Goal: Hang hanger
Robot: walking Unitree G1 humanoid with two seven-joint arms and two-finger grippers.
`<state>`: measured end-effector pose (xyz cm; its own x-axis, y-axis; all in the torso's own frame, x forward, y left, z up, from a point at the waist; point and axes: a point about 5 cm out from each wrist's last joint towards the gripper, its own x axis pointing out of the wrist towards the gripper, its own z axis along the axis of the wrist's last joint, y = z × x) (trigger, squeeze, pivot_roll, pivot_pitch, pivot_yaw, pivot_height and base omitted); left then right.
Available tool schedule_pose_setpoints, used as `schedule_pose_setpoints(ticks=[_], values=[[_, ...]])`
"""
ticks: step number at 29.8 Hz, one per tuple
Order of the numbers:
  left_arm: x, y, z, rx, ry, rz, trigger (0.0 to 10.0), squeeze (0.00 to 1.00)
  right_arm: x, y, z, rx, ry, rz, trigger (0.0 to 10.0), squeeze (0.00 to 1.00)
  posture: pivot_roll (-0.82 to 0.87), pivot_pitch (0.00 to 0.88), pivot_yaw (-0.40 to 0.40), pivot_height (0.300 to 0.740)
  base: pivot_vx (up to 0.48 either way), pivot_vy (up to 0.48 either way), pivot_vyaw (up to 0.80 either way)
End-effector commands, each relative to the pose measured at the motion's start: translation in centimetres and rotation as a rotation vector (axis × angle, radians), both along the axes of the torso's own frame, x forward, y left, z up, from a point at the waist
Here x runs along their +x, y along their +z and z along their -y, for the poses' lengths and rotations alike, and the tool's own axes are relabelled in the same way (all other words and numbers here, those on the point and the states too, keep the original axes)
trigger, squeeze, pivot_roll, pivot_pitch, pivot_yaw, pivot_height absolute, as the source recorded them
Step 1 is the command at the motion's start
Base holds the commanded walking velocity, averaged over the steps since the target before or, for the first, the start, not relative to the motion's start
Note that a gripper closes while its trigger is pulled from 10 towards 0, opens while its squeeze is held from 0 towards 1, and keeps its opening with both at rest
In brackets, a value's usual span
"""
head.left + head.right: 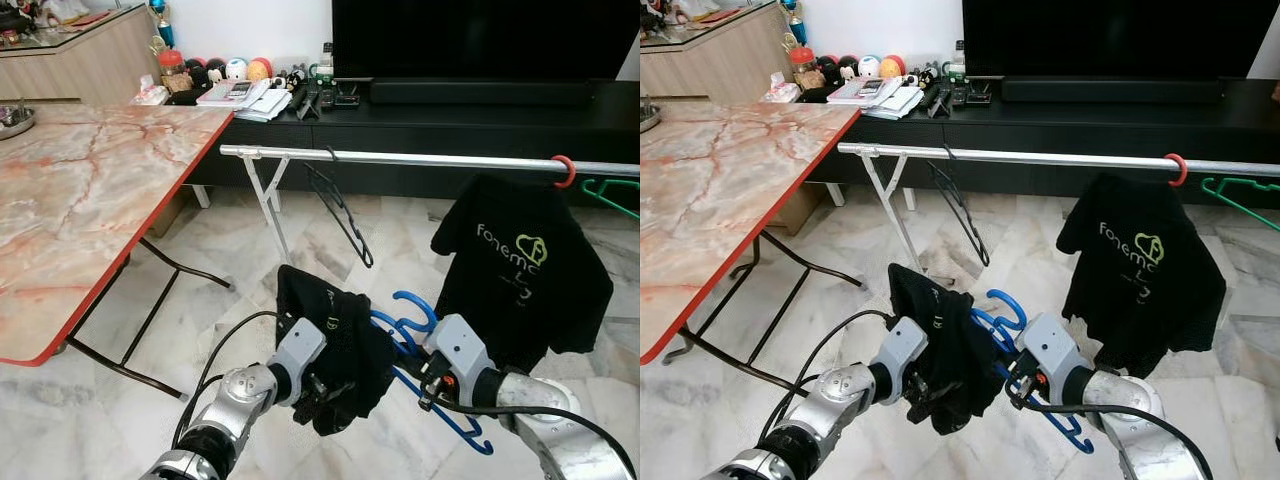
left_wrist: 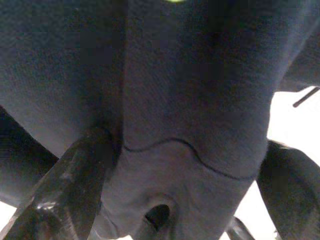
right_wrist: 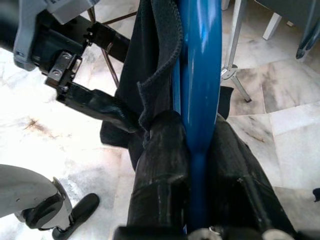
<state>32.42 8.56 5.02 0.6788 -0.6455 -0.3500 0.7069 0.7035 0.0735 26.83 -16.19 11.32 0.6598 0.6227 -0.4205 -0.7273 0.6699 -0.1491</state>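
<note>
Right gripper (image 3: 192, 150) clamped on blue hanger (image 1: 415, 345); left gripper (image 1: 318, 388) open at black shirt (image 1: 335, 345). Rail (image 1: 400, 158) ahead, above both, running crosswise; hook points up toward it.

Silver jointed arms, black cables, black-fingered left end effector (image 1: 318, 392).

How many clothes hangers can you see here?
4: a blue hanger clamped in the right gripper, an empty black hanger on the rail, a red-hooked one under the hung black T-shirt, and a green one at the far right. Others may be hidden.
</note>
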Motion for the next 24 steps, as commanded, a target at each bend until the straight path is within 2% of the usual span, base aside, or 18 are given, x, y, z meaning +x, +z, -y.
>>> schedule_pose_setpoints(ticks=[1,2,10,18,24], values=[[0.1,-0.4,-0.5,-0.005,0.065,-0.016,10.0,1.00,0.1,1.8,-0.8,0.021,0.050,0.070,0.0,0.00,-0.04,0.085,0.042,0.740,0.000,0.000,0.00],[0.2,-0.3,-0.5,-0.014,0.084,-0.017,10.0,0.00,0.1,1.8,-0.9,0.022,0.055,0.069,0.0,0.00,-0.04,0.084,0.041,0.740,0.000,0.000,0.00],[0.3,-0.2,0.0,-0.038,0.110,-0.019,10.0,0.00,-0.1,2.0,-1.2,0.032,0.072,0.063,0.0,0.00,-0.05,0.087,0.042,0.740,0.000,0.000,0.00],[0.7,0.0,-0.1,-0.073,0.199,-0.018,10.0,0.00,-1.7,2.2,-1.5,0.053,0.179,0.005,0.0,0.00,-0.06,0.097,0.042,0.740,0.000,0.000,0.00],[0.9,0.2,-0.3,-0.076,0.237,0.004,10.0,0.00,-2.3,2.1,-1.5,0.054,0.200,-0.027,0.0,0.00,-0.06,0.101,0.044,0.740,0.000,0.000,0.00]])
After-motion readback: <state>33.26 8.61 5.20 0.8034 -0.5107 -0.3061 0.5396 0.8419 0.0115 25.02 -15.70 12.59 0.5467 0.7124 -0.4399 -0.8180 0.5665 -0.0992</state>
